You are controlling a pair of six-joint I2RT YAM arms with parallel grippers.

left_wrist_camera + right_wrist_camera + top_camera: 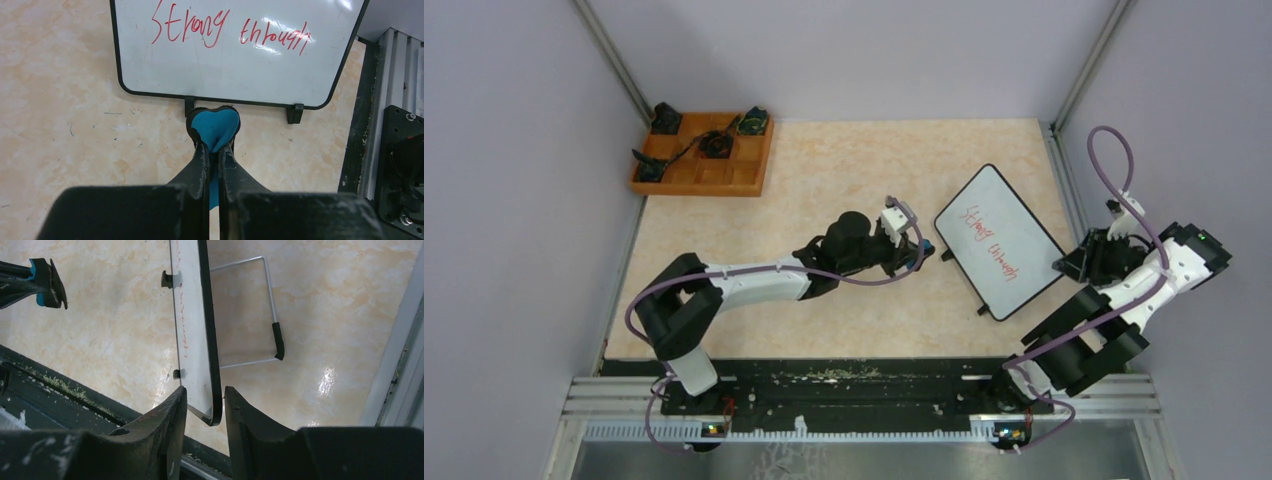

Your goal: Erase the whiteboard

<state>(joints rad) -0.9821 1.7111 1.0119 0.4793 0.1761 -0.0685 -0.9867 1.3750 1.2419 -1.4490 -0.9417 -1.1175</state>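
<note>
The whiteboard [999, 240] stands tilted on its feet at the right of the table, with red handwriting on its face. It fills the top of the left wrist view [235, 65] and shows edge-on in the right wrist view [192, 340]. My left gripper [911, 250] [214, 145] is shut on the small blue eraser [215, 127], just in front of the board's lower edge and not touching it. My right gripper [1079, 262] [205, 397] has its jaws close against both faces of the board's near right corner.
The board's wire stand [270, 315] props it up from behind. A wooden tray [704, 155] with black parts sits at the far left. The black rail [854, 390] runs along the near edge, and grey walls enclose the table.
</note>
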